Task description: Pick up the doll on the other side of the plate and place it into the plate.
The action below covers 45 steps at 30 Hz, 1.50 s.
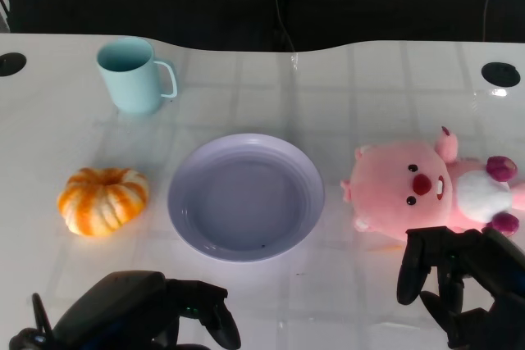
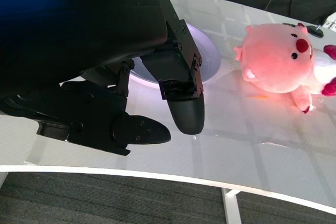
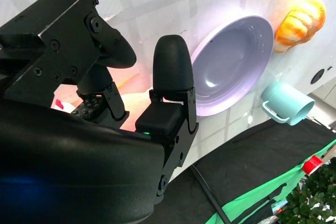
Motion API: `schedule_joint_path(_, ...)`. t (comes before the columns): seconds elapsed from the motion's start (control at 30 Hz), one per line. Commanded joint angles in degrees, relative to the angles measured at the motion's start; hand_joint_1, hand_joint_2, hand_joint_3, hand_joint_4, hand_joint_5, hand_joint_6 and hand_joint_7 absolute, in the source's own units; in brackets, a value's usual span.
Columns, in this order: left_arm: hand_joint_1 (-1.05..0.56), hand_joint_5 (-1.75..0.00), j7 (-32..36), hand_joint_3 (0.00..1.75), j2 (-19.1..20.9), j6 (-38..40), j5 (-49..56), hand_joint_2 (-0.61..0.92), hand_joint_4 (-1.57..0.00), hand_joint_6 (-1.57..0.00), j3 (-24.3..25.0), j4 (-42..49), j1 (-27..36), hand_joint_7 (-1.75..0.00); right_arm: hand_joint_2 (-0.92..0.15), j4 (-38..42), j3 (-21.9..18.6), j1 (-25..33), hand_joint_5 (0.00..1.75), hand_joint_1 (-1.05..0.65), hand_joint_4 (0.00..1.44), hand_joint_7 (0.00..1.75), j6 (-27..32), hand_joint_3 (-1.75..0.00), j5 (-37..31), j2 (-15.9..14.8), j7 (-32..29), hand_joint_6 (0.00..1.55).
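Note:
A pink plush doll (image 1: pixel 418 186) with a white belly lies on its back on the table, right of the lavender plate (image 1: pixel 246 197). My right hand (image 1: pixel 463 276) hovers just in front of the doll, near the table's front, fingers apart and holding nothing. In the right wrist view the right hand (image 3: pixel 121 93) covers most of the doll, and the plate (image 3: pixel 231 61) lies beyond the fingers. My left hand (image 1: pixel 139 313) hovers low at the front left, holding nothing. The left wrist view shows the left hand (image 2: pixel 131 93), the plate's rim (image 2: pixel 210 59) and the doll (image 2: pixel 278 59) beyond it.
An orange pumpkin toy (image 1: pixel 102 200) sits left of the plate. A teal mug (image 1: pixel 131 75) stands at the back left. Two round black holes (image 1: pixel 500 74) mark the table's far corners. The white table's front edge (image 2: pixel 157 174) runs just under my left hand.

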Motion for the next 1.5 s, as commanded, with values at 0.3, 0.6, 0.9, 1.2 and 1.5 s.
schedule_joint_path(0.3,-0.13,-1.52,0.85,0.25,0.68,-0.83,0.36,0.92,-0.66,-0.83,0.56,0.69,0.77,-0.69,-0.4,-0.61,-0.64,0.42,1.73,0.11,0.79,1.36,0.89,-1.27,-0.3,-0.43,-0.32,0.76)
schedule_joint_path(0.6,-0.13,-1.46,1.57,0.23,0.77,-2.67,0.63,0.92,-0.69,-0.86,0.47,1.42,1.03,-0.66,-0.4,-0.97,-0.66,0.71,1.7,0.12,0.82,1.33,1.17,-1.25,-1.07,-0.32,-0.83,0.78)
schedule_joint_path(0.9,-0.13,-1.45,1.39,0.23,0.46,-2.08,1.26,0.92,-0.7,-0.86,0.27,0.78,1.71,-0.65,-0.41,-1.44,-0.66,1.43,1.64,0.14,0.8,1.3,1.2,-1.23,-1.5,0.06,-1.35,0.79)
schedule_joint_path(1.2,-0.15,-1.45,1.56,0.2,0.5,-2.64,1.03,0.92,-0.71,-0.89,0.46,1.1,2.27,-0.64,-0.79,-0.19,-1.57,1.82,1.02,0.03,0.75,0.51,-3.49,-0.36,-2.48,1.02,-5.77,0.8)
schedule_joint_path(1.5,-0.16,-1.42,1.46,0.17,0.63,-2.65,2.04,0.92,-0.73,-0.9,0.26,1.12,2.39,-0.62,-0.9,0.42,-2.84,0.54,0.46,-0.22,0.43,0.02,-4.34,-0.07,-9.7,0.49,-10.59,0.56)
